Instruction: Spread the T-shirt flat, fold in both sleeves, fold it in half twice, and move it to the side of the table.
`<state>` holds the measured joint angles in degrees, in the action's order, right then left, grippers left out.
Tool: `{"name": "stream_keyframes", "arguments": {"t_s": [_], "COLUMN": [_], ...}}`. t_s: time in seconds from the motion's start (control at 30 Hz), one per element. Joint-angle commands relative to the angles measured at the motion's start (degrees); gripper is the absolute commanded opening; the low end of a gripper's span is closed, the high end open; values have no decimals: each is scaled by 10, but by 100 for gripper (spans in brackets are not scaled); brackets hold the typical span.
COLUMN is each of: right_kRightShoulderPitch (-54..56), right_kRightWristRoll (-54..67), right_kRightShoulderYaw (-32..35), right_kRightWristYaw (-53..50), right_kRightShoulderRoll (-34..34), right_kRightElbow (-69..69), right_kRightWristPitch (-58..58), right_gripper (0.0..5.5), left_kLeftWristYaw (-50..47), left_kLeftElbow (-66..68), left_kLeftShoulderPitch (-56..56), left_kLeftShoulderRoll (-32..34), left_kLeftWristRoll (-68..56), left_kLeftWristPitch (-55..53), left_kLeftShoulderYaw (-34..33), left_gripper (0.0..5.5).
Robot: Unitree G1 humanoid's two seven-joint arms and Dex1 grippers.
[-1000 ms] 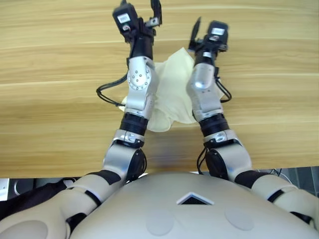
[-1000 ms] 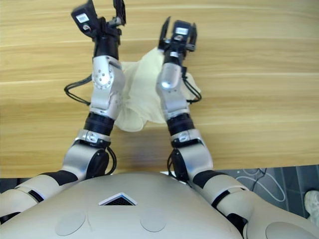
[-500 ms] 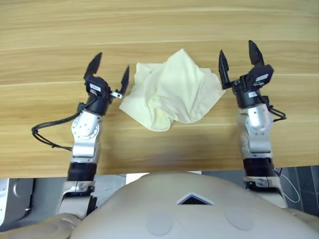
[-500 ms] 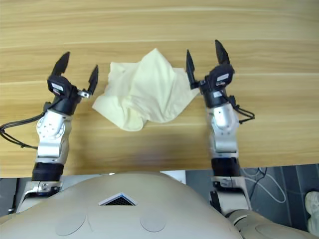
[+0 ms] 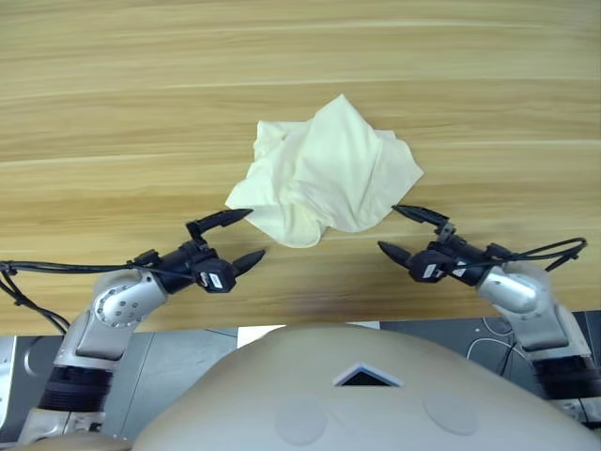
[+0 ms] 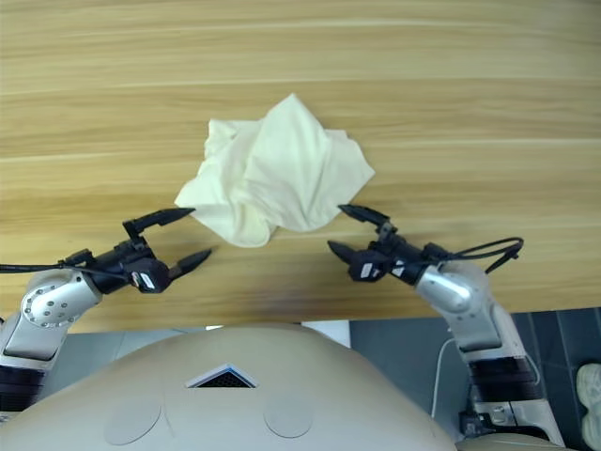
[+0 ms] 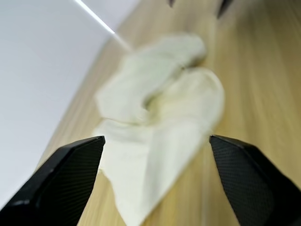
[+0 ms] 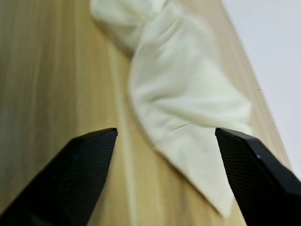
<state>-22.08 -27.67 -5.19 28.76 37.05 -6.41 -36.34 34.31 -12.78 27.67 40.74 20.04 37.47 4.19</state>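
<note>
Both arms have drawn back since half a second ago, from either side of the cloth to the near edge of the counter point(image 5: 113, 113), and now lie low with their tips turned inward. Left pincer point(image 5: 255, 233): fingers spread wide, holding nothing, the upper tip just at the near-left corner of the T-shirt point(image 5: 324, 174); whether it touches cannot be told. Right pincer point(image 5: 388, 227): likewise wide and empty, its upper tip just beside the near-right edge of the cloth. The T-shirt, pale yellow, lies crumpled in a loose heap at mid-counter, unmoved between frames and not yet spread. In each wrist view the dark fingers point(image 7: 66, 179) frame the bunched fabric.
</note>
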Motion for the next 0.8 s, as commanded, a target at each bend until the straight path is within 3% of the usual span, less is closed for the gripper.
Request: {"name": "stream_keyframes", "arguments": {"t_s": [0.03, 0.4, 0.63, 0.8], "right_kRightShoulderPitch": [34, 24, 65, 84], "right_kRightWristRoll": [-93, -100, -112, -114], "right_kRightShoulderYaw": [-35, -57, -78, -91], "right_kRightWristYaw": [-48, -88, -99, -103], "right_kRightShoulderRoll": [-11, 15, 17, 21], "right_kRightElbow": [32, 32, 54, 67], "right_kRightWristPitch": [16, 31, 33, 32], "right_gripper": [386, 386, 386, 386], "left_kLeftWristYaw": [-13, -25, -106, -129], "left_kLeftElbow": [-4, 6, 80, 92], "left_kLeftShoulderPitch": [5, -3, -82, -91], "left_kLeftShoulderRoll": [-11, -17, -6, 5], "left_kLeftWristRoll": [92, 126, 253, 264], "left_kLeftWristPitch": [-34, -85, -115, -118], "left_kLeftShoulderYaw": [36, 100, 113, 122], "left_gripper": [415, 415, 415, 415]}}
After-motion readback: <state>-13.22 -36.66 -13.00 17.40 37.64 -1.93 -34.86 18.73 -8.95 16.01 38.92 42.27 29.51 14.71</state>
